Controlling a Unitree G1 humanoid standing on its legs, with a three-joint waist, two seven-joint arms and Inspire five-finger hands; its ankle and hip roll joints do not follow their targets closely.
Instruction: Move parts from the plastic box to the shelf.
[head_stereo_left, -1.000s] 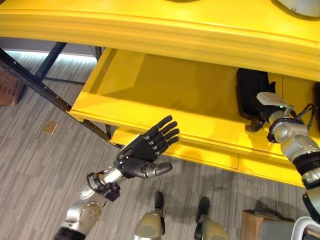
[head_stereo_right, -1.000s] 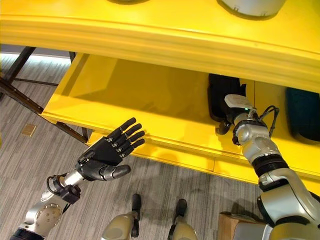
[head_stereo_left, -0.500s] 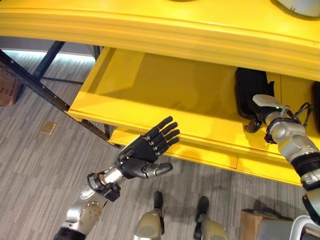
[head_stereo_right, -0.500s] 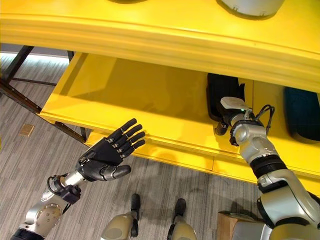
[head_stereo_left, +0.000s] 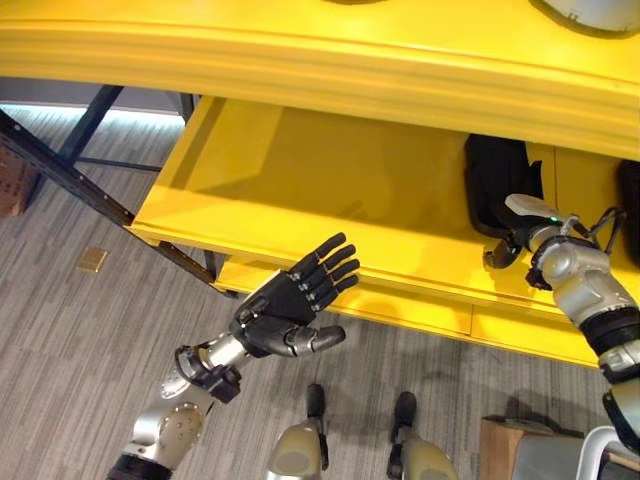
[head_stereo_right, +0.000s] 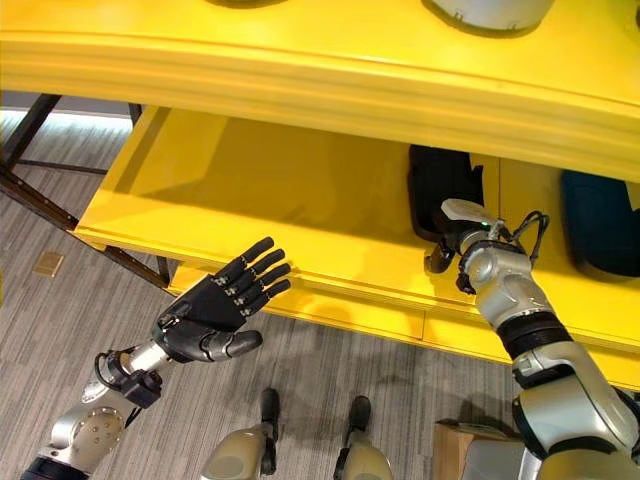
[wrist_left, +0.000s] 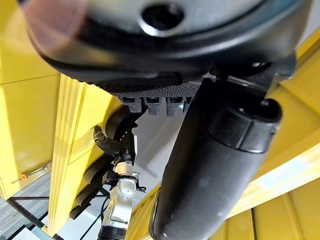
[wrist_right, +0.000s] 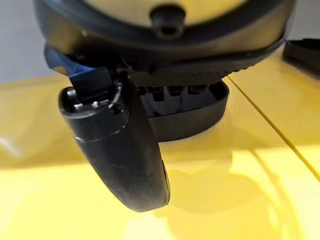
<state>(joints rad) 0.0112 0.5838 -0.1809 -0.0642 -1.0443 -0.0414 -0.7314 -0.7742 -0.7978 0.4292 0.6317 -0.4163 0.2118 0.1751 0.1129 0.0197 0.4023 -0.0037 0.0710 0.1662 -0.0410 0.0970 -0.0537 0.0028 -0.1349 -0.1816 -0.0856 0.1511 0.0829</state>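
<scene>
With the black part (head_stereo_left: 497, 195) sitting on the yellow shelf (head_stereo_left: 300, 190) just past the right hand (head_stereo_left: 503, 250), whose fingers are spread open, pull that hand straight back without nudging it. Your left hand (head_stereo_left: 290, 305) hangs spread and empty below the shelf edge.

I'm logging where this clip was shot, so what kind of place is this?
Probably a warehouse or workshop storage area: a yellow shelf on dark metal framing holds black parts, and the floor is grey carpet. The right hand reaches onto the shelf.
</scene>
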